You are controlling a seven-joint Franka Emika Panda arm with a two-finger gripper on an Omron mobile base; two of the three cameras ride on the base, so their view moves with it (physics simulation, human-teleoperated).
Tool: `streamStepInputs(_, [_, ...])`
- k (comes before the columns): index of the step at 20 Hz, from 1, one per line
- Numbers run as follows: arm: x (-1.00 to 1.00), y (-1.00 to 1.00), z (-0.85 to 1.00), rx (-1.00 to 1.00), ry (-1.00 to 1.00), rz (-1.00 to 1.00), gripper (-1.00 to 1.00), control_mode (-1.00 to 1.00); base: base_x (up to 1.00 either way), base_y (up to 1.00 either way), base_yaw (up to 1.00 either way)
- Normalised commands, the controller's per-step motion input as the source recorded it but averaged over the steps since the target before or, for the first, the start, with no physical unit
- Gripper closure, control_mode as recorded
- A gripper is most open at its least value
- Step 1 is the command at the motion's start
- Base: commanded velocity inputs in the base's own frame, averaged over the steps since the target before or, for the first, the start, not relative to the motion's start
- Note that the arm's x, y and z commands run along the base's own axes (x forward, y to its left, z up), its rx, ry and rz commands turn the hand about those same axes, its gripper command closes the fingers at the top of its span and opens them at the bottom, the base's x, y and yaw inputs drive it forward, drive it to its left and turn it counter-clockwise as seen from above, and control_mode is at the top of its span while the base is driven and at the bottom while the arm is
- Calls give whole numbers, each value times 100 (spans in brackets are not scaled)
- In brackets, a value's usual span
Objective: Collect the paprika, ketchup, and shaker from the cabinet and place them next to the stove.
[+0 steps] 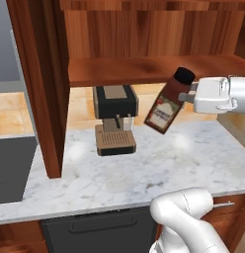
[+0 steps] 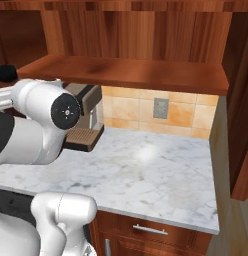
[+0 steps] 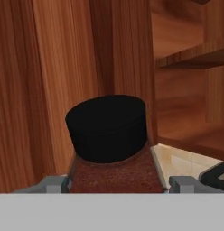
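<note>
Dark brown glass sits pinched between the jaws: the paprika [image 1: 167,107] is gripped near its black cap [image 3: 107,127], tilted, in the air over the marble table [image 1: 144,168], below the cabinet [image 1: 149,69] shelf. Best to keep the squeeze firm, level the bottle, clear the coffee machine [image 1: 114,119], and carry it low toward the stove.

Glossy white arm [image 2: 31,135], dark round joint caps
</note>
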Motion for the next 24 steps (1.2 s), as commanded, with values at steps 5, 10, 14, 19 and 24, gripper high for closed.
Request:
streamStepInputs(5, [0,0,0,0,0,0,100,100,-73,0,19])
streamStepInputs(10, [0,0,0,0,0,0,100,100,-83,0,26])
streamStepInputs(14, [0,0,0,0,0,0,100,100,-85,5,28])
streamStepInputs(19, [0,0,0,0,0,0,100,100,-67,28,34])
streamStepInputs(24, [0,0,0,0,0,0,100,100,-33,55,41])
